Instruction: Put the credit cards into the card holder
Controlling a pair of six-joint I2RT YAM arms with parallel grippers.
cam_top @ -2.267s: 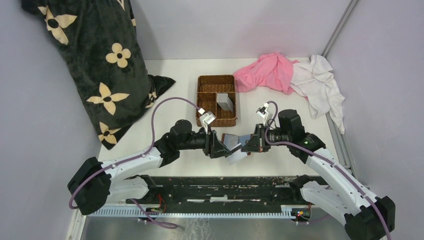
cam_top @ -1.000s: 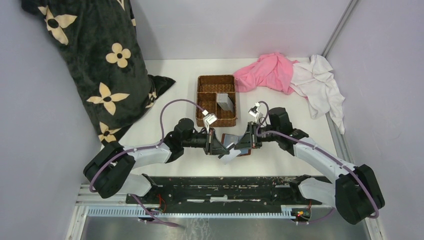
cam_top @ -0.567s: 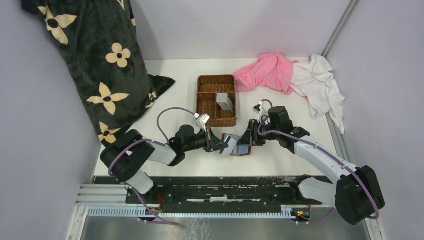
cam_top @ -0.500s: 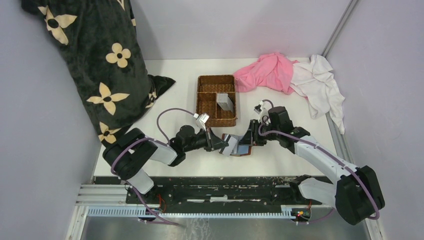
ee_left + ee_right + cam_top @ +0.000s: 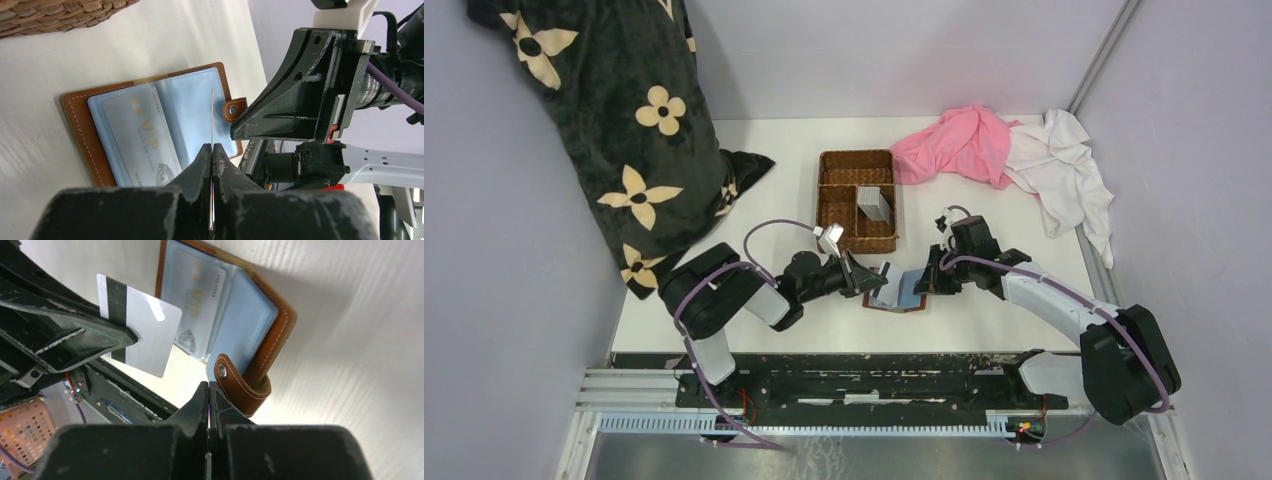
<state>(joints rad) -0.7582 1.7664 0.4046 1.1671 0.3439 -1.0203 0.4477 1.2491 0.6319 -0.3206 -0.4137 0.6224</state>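
**Card Gripped at the Open Holder**

The left gripper [image 5: 212, 150] has its jaws clamped tight on a credit card [image 5: 142, 330]. It holds the card on edge at the 9 o'clock side of the card holder [image 5: 187, 107]. The holder lies open on the table [image 5: 784, 140], at 6 o'clock from the basket [image 5: 857, 160]. The right gripper [image 5: 208, 390] has its jaws pressed together beside the snap tab [image 5: 235, 382], at the holder's 3 o'clock. Whether they pinch anything is unclear. A VIP card [image 5: 145, 140] sits in one sleeve.

Left tool [image 5: 211, 146] pinches card [image 5: 212, 115] edge-on over open card holder [image 5: 187, 115].
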